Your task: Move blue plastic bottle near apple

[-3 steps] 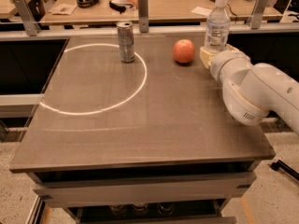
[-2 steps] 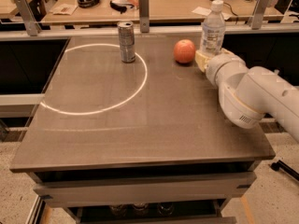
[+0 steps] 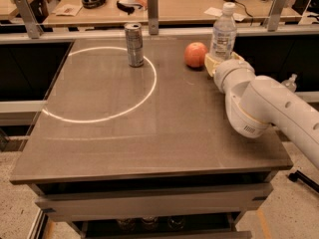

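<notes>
The blue plastic bottle [image 3: 223,33], clear with a white cap and a printed label, stands upright at the far right of the table, just right of the red-orange apple [image 3: 196,54]. My gripper [image 3: 220,62] is at the bottle's base, shut on it, with tan fingers [image 3: 211,61] on either side. The white arm comes in from the right and hides the bottle's bottom. A small gap shows between the bottle and the apple.
A silver can [image 3: 133,45] stands at the back of the grey table [image 3: 124,143], on a white ring of light [image 3: 149,91]. A rail with posts [image 3: 152,6] runs behind the table. A small clear bottle [image 3: 290,82] sits off the right side.
The gripper and the bottle have moved together a little to the left and toward the front, closer to the apple. The apple and the can have not moved.
</notes>
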`<action>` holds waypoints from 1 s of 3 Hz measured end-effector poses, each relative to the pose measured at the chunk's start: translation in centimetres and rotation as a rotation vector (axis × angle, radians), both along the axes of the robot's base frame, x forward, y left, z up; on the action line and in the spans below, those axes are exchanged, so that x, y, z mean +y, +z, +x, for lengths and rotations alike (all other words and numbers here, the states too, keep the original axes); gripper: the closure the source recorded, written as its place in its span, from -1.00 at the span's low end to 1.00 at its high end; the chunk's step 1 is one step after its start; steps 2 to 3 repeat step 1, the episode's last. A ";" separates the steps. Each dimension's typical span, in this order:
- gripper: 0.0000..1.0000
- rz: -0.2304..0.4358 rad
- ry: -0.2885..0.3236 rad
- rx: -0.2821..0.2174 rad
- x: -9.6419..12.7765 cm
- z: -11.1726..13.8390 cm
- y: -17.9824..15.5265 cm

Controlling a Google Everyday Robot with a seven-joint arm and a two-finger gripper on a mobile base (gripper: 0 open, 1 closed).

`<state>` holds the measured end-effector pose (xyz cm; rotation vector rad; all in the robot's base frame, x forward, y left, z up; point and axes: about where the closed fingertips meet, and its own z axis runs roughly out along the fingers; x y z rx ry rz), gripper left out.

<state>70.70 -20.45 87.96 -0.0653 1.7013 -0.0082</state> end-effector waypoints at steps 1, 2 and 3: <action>0.65 -0.017 -0.032 0.007 -0.6 0.7 -0.1; 0.65 -0.017 -0.032 0.007 -0.6 0.7 -0.1; 0.65 -0.017 -0.032 0.007 -0.6 0.7 -0.1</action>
